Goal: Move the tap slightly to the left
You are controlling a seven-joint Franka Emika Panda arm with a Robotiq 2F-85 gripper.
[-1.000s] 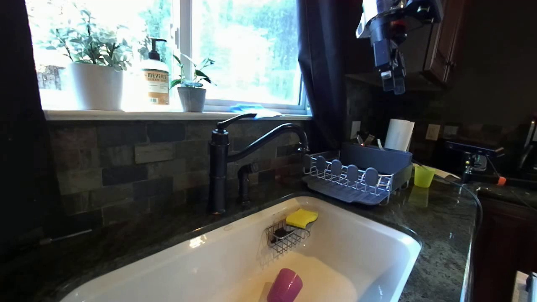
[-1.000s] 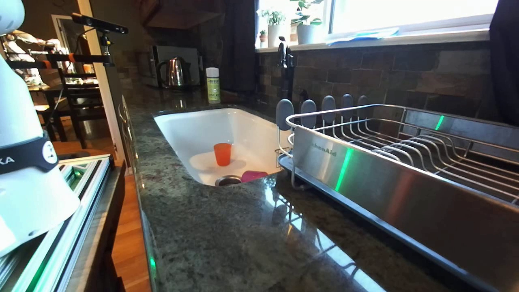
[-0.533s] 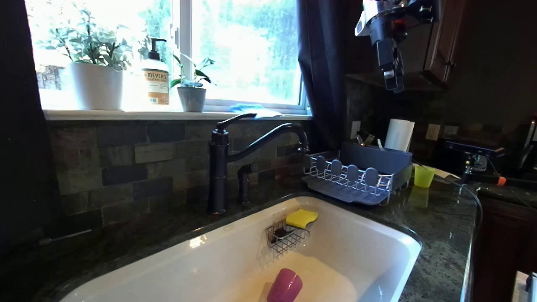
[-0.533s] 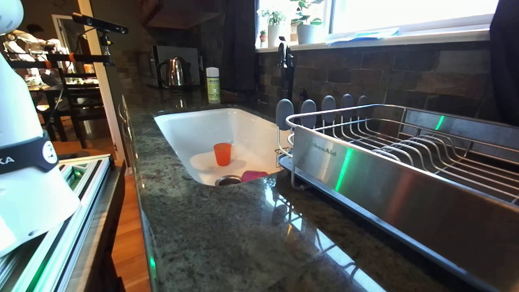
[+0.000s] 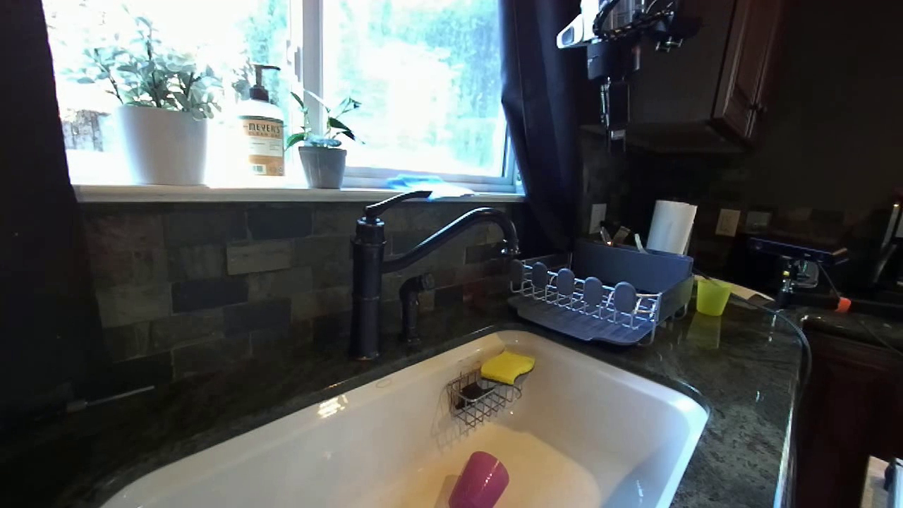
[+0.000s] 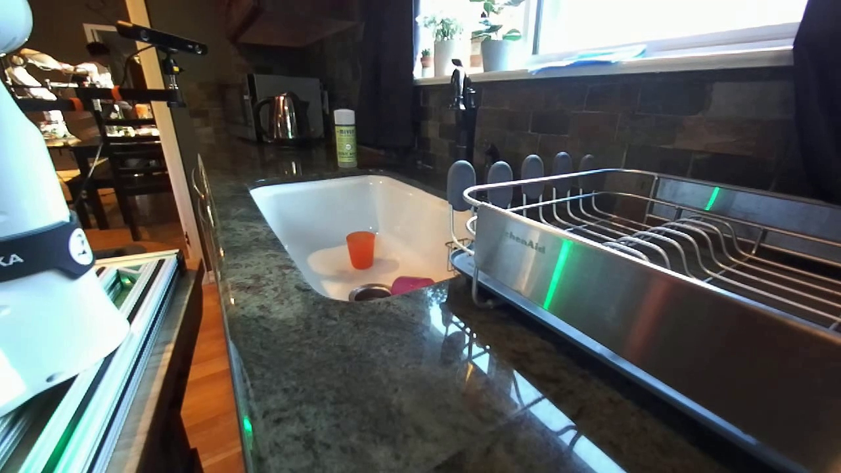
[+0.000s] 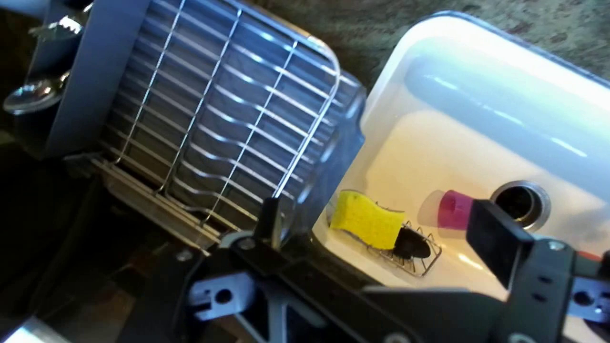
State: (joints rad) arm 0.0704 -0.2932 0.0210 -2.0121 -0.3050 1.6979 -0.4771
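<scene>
The tap (image 5: 367,289) is dark bronze-black, with an upright post, an arched spout pointing right and a lever on top. It stands behind the sink in an exterior view. Its spout is seen end-on in an exterior view (image 6: 464,98). I cannot make it out in the wrist view. My gripper (image 5: 616,137) hangs high in the air, above and to the right of the spout end, well apart from it. In the wrist view my gripper (image 7: 384,229) is open, its two fingers wide apart with nothing held between them.
A dish rack (image 5: 607,289) stands right of the spout end. The white sink (image 5: 614,381) holds a pink cup (image 5: 480,480), an orange cup (image 6: 361,249) and a wire caddy with a yellow sponge (image 5: 508,367). A side sprayer (image 5: 411,307) stands beside the post. Potted plants line the sill (image 5: 233,192).
My gripper has moved left in an exterior view, toward the tap's side, and has turned. The arm's upper part shifted slightly. The tap has not moved.
</scene>
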